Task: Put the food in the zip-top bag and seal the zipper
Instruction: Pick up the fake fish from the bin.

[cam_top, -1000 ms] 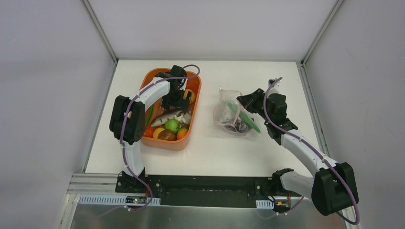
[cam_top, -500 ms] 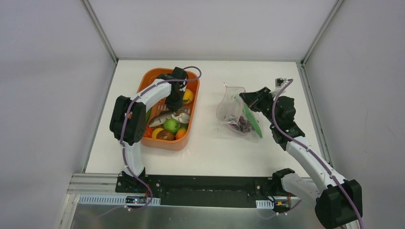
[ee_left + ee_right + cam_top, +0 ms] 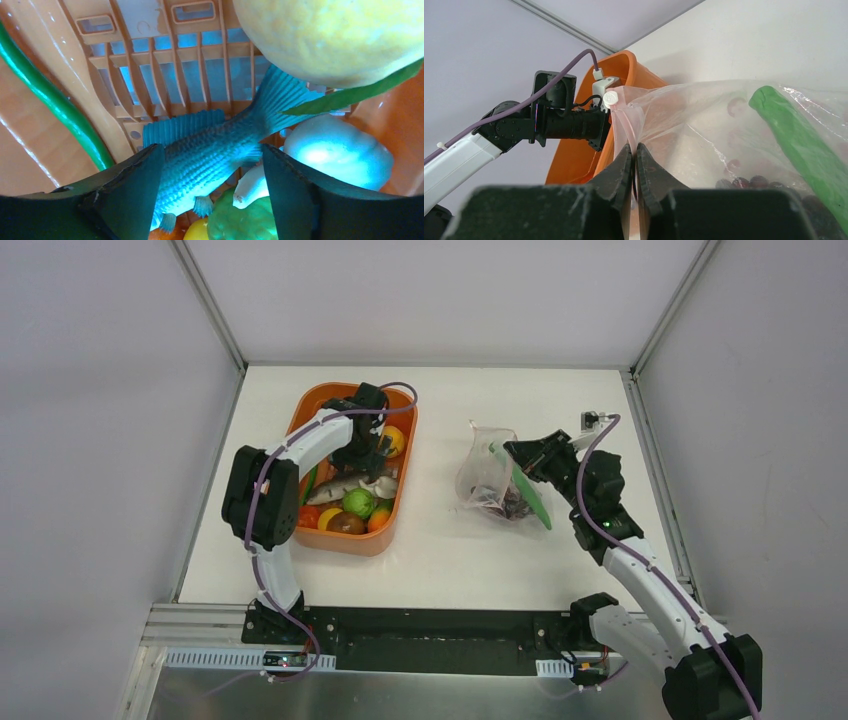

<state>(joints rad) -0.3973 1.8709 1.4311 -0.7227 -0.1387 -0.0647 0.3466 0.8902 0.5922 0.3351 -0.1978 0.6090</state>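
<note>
The clear zip-top bag [image 3: 483, 478] stands on the table, right of centre. It holds a long green pod [image 3: 530, 496] and dark purple grapes [image 3: 505, 506]. My right gripper [image 3: 516, 452] is shut on the bag's mouth edge and holds it up. In the right wrist view the gripper [image 3: 634, 150] pinches the pink zipper strip [image 3: 622, 125] below a white slider [image 3: 610, 97]; the pod [image 3: 794, 135] and grapes [image 3: 744, 181] show through the plastic. My left gripper [image 3: 362, 447] is open, low in the orange basket. Its jaws straddle the grey fish [image 3: 200, 155], apart from it.
The orange basket [image 3: 406, 490] stands left of the bag. It holds the fish [image 3: 345, 485], a yellow fruit [image 3: 392, 440], a green fruit [image 3: 358, 502], a white piece [image 3: 382, 485], a second green pod [image 3: 55, 105] and red, orange and brown fruits at its near end.
My right gripper has moved right and lifted the bag's edge, so the bag stands more upright. My left gripper has barely moved.
</note>
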